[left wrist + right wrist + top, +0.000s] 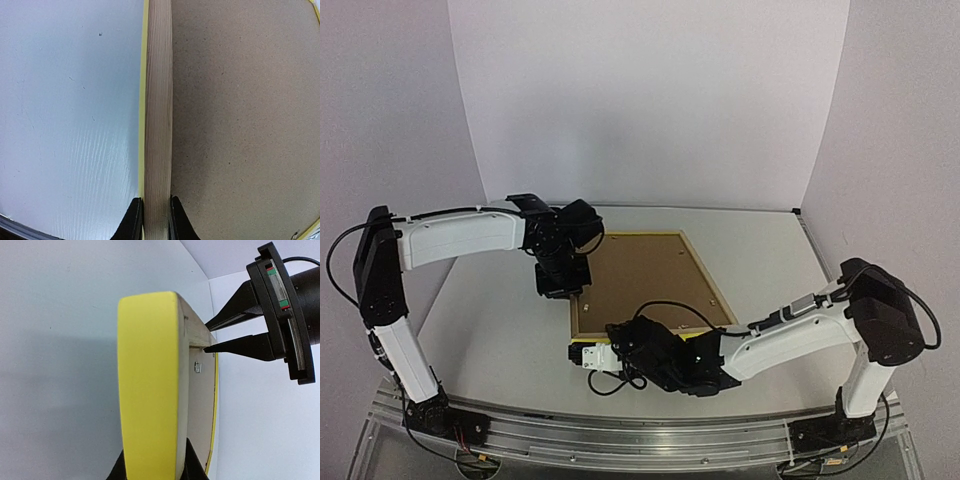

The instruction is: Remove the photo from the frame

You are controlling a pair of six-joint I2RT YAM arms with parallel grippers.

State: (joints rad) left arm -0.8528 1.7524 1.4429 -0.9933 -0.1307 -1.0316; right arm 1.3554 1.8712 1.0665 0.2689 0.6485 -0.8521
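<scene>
In the top view the frame is held back side up above the middle of the table, with the brown board filling it. Its side rails run from the lower part of the picture toward the top, and its near edge dips slightly to the left. Foreshortening hides which pair of sides is longer. The left gripper sits on the frame's left rail, about halfway along. The right gripper reaches in from the right to the frame's lower-left corner. The photo shows in none of the views.

In the left wrist view the pale wooden rail stands straight up the picture from bottom to top, with a thin yellow line along its left side. The table is on its left and the board on its right. The left gripper is clamped on the rail, one dark finger pressed against each side at the bottom centre.

In the right wrist view the frame's yellow outer side rises as a broad upright band from the bottom centre. The right gripper is closed on it, with a finger on each flank. Just right of the band the board carries a small metal tab. At the upper right, the left gripper pinches the rail's far stretch.
</scene>
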